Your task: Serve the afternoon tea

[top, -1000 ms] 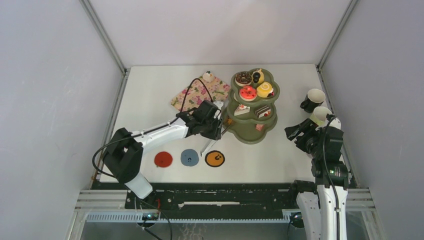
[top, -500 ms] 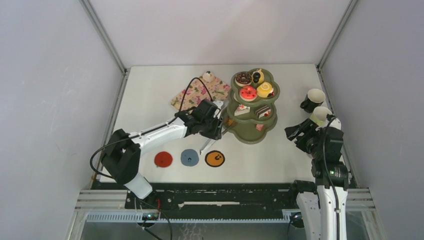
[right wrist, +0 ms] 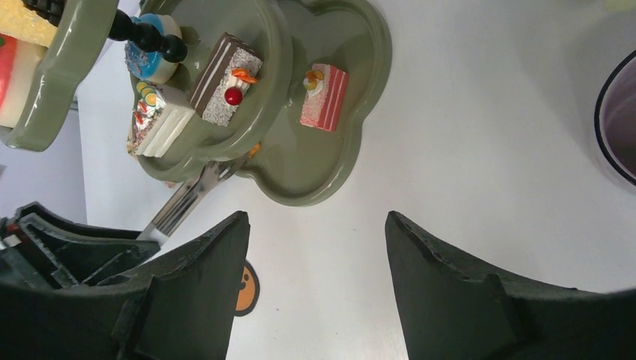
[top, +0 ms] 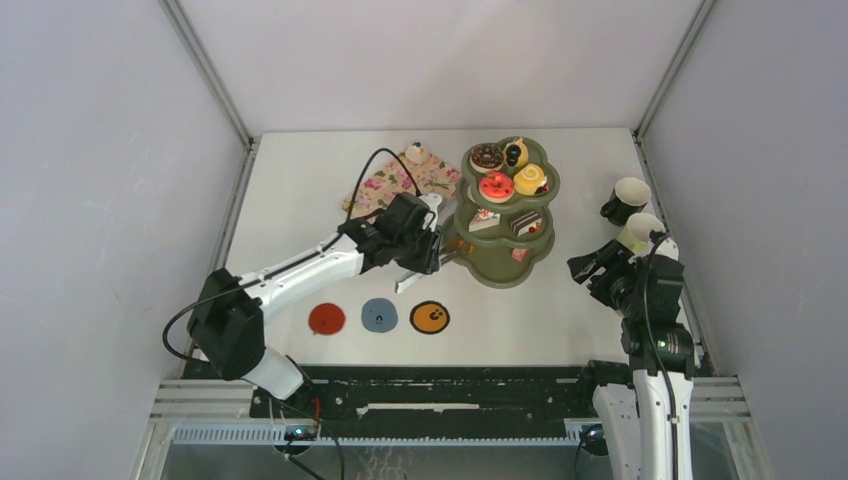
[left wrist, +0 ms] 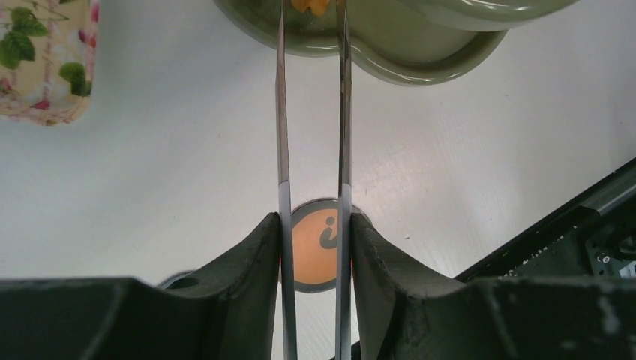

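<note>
Olive-green stand: metal tongs, pinched by left end effector, reach its bottom tier; right end effector spread.

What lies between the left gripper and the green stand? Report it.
Metal tongs, clamped in the left gripper, span that gap, tips at an orange treat on the stand. Shown in left wrist view.

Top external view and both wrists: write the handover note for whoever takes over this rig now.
Left end effector: shut on tongs, tips pinching an orange piece at the bottom tier of the stand.
Right end effector: open, empty, beside two mugs.
Done: all three tiers carry treats.
Remaining: release the orange piece; one cupcake sits at the floral tray's far corner; the three coasters are bare.
</note>
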Tool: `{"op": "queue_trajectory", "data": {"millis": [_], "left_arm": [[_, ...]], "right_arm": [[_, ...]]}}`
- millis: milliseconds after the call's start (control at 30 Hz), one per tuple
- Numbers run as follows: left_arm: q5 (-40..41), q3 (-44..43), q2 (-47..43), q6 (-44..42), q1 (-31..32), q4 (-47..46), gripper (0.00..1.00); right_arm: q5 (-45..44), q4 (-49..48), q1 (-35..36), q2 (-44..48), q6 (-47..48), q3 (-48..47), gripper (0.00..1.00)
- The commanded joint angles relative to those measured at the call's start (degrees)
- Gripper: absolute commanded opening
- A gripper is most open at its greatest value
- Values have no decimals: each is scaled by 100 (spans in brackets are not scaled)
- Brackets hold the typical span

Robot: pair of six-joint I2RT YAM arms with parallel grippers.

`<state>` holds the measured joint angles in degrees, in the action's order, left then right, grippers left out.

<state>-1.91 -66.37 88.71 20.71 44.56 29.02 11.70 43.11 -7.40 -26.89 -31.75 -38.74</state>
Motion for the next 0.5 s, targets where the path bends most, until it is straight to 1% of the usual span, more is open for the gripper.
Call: {"op": "queue_trajectory", "data": {"millis": [0,100,300,333,400,467], "left_arm": [[71,-352,-516,-144,-16,42,40],[170,-345,-621,-163,-46,146,37],[255,-188,-950,-190,-223,339,24],[279,-143,-1031,-190,-267,375,18],[359,-90,-1170,-191,-425,451,2],[285,-147,-1240,-250,-719,570,0]], "right_arm": [[52,-197,22,15,77,33,75],[45,-228,26,6,97,29,75],[17,-211,37,2,108,31,75],[18,-207,37,1,109,33,75],[75,-230,29,13,87,26,75],[145,-242,60,8,44,-3,75]]}}
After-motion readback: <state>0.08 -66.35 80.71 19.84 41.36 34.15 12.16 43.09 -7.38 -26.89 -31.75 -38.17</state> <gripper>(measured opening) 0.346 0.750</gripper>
